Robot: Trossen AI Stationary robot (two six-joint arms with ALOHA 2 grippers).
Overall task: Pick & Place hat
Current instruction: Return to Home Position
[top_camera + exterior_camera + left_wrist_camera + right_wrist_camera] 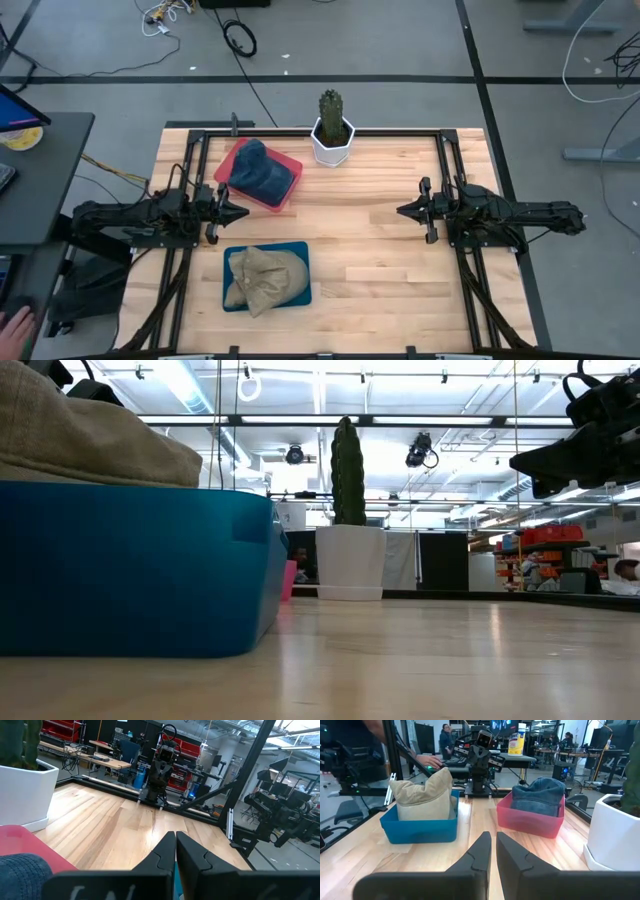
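Observation:
A tan hat lies crumpled in a blue tray near the table's near-left side; it also shows as the tan hat in the right wrist view. A blue denim hat sits in a pink tray toward the far left, seen again as the denim hat. My left gripper hovers shut between the two trays, above the table. My right gripper waits shut on the right side, pointing left.
A white pot with a green cactus stands at the far edge, middle. Bare wood lies between the two grippers at the table's centre. Black frame rails run along the table's sides. A person's hand shows off the table's left.

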